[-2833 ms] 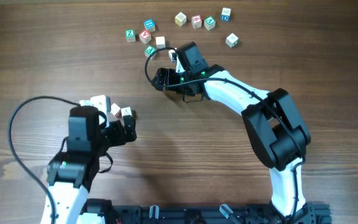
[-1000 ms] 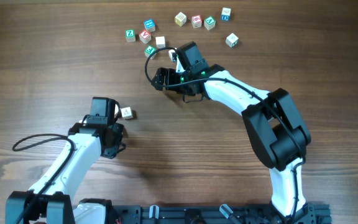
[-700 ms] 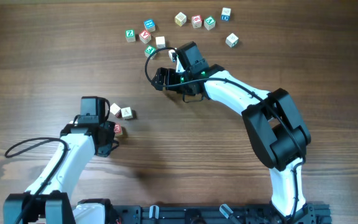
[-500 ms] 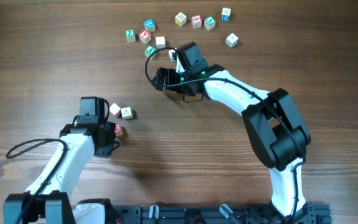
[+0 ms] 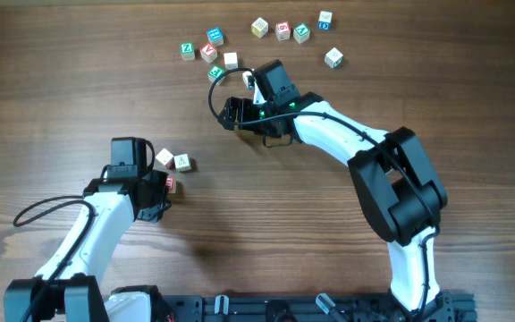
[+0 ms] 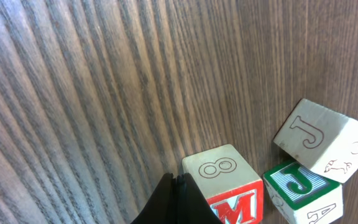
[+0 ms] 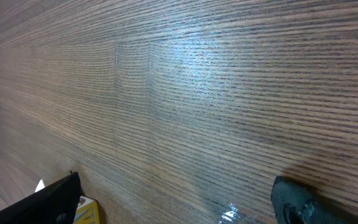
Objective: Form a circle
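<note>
Since a second ago the left arm has drawn back off the circle (image 5: 182,163), so all three cubes show where only one did; the right arm has not moved. The left arm reaches in low across the tabletop (image 5: 79,80), and the left gripper (image 6: 176,186) is pinched together on nothing, its tip just beside the red-faced cube (image 6: 224,180), with the other two cubes close on that cube's far side. The right gripper (image 7: 176,202) sits well beyond the red-faced cube, jaws wide apart and empty.
</note>
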